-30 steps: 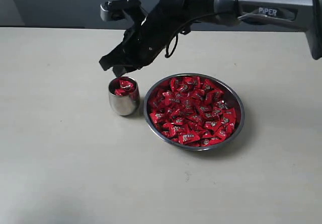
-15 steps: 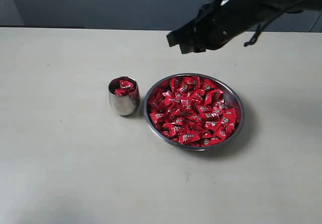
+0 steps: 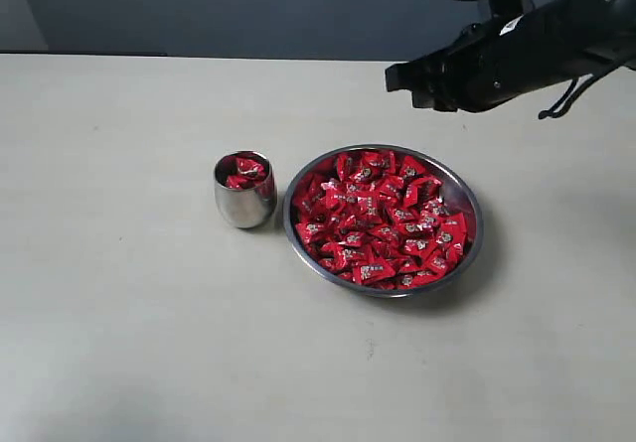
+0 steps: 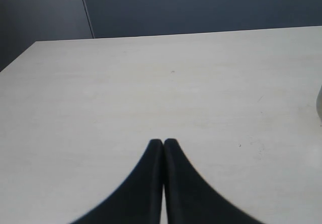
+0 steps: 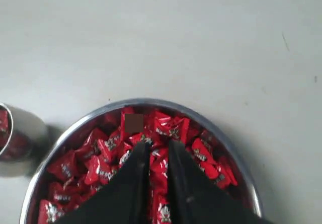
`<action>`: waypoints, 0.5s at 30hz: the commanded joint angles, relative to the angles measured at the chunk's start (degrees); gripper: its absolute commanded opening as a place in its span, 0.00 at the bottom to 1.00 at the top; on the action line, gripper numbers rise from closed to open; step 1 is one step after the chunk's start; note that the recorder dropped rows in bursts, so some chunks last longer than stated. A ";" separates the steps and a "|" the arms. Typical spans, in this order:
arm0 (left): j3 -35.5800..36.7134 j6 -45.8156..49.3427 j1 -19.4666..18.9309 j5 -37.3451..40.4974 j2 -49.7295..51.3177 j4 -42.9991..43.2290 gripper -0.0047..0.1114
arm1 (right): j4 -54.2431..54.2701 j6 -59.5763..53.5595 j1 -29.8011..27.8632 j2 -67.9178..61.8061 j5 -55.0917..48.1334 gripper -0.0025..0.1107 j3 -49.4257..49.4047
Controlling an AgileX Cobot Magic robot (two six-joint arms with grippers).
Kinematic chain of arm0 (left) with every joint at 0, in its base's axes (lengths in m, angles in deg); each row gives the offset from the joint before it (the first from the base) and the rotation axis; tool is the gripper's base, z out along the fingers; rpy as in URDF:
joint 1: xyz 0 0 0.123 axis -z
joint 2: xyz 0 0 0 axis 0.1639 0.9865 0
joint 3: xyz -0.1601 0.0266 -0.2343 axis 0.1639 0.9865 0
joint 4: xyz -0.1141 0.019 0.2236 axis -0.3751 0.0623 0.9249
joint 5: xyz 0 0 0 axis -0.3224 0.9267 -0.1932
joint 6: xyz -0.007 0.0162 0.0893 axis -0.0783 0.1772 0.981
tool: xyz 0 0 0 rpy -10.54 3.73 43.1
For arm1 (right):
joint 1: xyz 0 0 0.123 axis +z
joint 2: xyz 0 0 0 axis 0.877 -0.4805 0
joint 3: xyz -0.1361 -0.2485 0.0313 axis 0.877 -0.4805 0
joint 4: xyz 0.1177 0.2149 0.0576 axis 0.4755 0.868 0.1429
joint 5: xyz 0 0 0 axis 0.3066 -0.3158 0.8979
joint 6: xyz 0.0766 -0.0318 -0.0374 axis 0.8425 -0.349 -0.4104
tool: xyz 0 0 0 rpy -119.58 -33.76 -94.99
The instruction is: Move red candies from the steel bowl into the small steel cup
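The steel bowl [image 3: 471,248] sits mid-table, heaped with red candies [image 3: 378,219]. Just left of it, almost touching, stands the small steel cup [image 3: 244,204] with a few red candies [image 3: 242,170] inside. My right gripper [image 3: 409,82] hangs in the air above the bowl's far right side. In the right wrist view its fingers [image 5: 157,146] stand slightly apart, open, holding nothing, with the bowl's rim [image 5: 221,132], the candies [image 5: 100,163] and the cup [image 5: 17,136] below. My left gripper [image 4: 163,141] is shut over bare table and is out of the exterior view.
The pale table top [image 3: 119,313] stretches wide around the cup and bowl. A dark wall [image 3: 248,5] runs along its far edge. The right arm [image 3: 556,35] reaches in from the upper right.
The right arm has swung from above the cup rightward, past the bowl's far rim, and risen. The candies in the cup and bowl lie as before.
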 commanded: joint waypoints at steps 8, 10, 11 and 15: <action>0.26 -0.08 0.38 -0.45 -0.27 0.11 0.04 | 1.48 10.98 -2.84 -13.64 0.83 0.15 -0.20; 0.26 -0.08 0.38 -0.45 -0.27 0.11 0.04 | 1.48 11.70 -3.68 -14.09 -0.12 0.15 -0.20; 0.26 -0.08 0.38 -0.45 -0.27 0.11 0.04 | 1.35 11.70 -3.68 -14.07 -0.20 0.15 -0.20; 0.26 -0.08 0.38 -0.45 -0.27 0.11 0.04 | 1.46 11.79 -3.68 -14.20 -1.28 0.15 -0.20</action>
